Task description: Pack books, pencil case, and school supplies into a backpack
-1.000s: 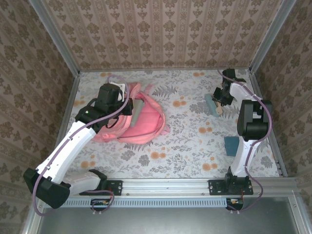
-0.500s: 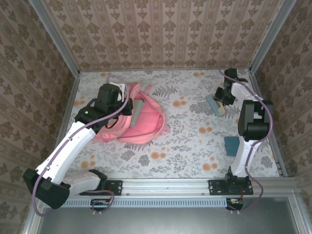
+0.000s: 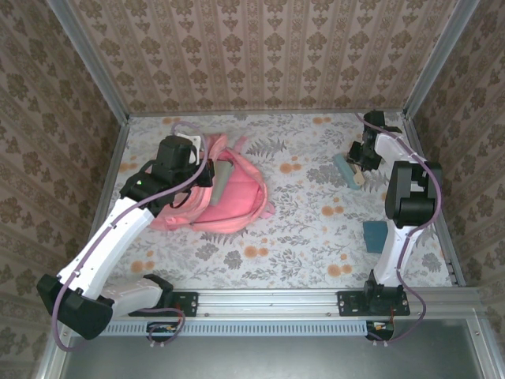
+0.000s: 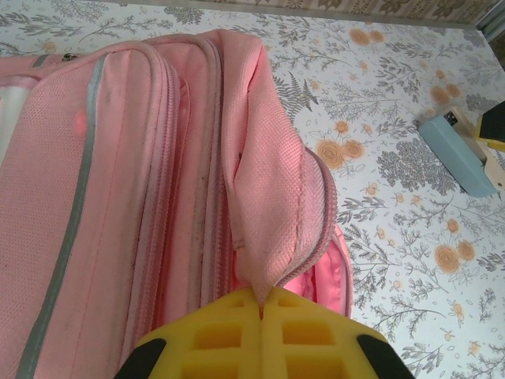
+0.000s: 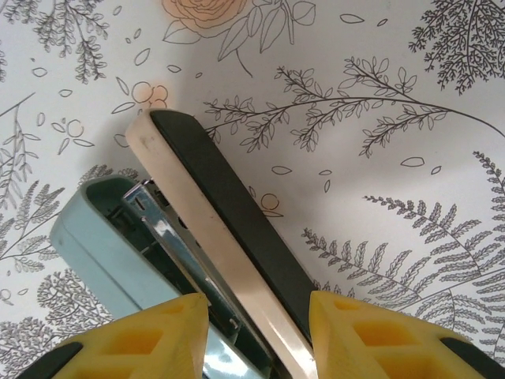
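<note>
The left gripper (image 4: 262,296), pressed together on a fold of the backpack (image 4: 118,158) at the table's (image 3: 300,229) left, seemingly kept its mouth open for packing, while the right gripper (image 5: 259,304) straddled the stapler (image 5: 213,229) at the far right, jaws spread, with actual grip impossible to tell.

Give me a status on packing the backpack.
Done: what is already inside the pink backpack cannot be told. In hand: the left claw is shut on its flap; the right claw straddles the blue stapler, grip unclear. Left: the stapler and a teal piece lie on the table, unpacked.
</note>
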Controlling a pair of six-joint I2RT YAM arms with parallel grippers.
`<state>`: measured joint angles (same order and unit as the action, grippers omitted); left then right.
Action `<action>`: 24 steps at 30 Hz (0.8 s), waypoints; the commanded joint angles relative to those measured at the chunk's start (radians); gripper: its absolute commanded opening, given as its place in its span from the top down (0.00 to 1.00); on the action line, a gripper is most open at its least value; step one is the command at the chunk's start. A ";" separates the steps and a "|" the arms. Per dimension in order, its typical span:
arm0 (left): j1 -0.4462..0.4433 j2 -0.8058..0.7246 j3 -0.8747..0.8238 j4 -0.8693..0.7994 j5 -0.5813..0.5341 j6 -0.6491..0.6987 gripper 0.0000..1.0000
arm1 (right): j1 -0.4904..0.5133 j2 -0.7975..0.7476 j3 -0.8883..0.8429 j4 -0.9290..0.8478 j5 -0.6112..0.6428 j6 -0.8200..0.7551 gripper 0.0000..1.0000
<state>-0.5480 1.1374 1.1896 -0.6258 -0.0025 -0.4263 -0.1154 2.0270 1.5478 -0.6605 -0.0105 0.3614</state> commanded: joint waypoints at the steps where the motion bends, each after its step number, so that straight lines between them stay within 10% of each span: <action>1: 0.010 -0.038 0.003 0.069 -0.007 0.009 1.00 | -0.007 0.034 0.021 -0.034 -0.008 -0.021 0.61; 24: 0.016 -0.047 -0.002 0.072 -0.010 0.003 1.00 | 0.022 -0.085 -0.070 0.005 -0.057 0.028 1.00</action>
<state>-0.5415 1.1233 1.1774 -0.6193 -0.0021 -0.4263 -0.1101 2.0155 1.5082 -0.6395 -0.0444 0.3630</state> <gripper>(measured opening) 0.046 0.053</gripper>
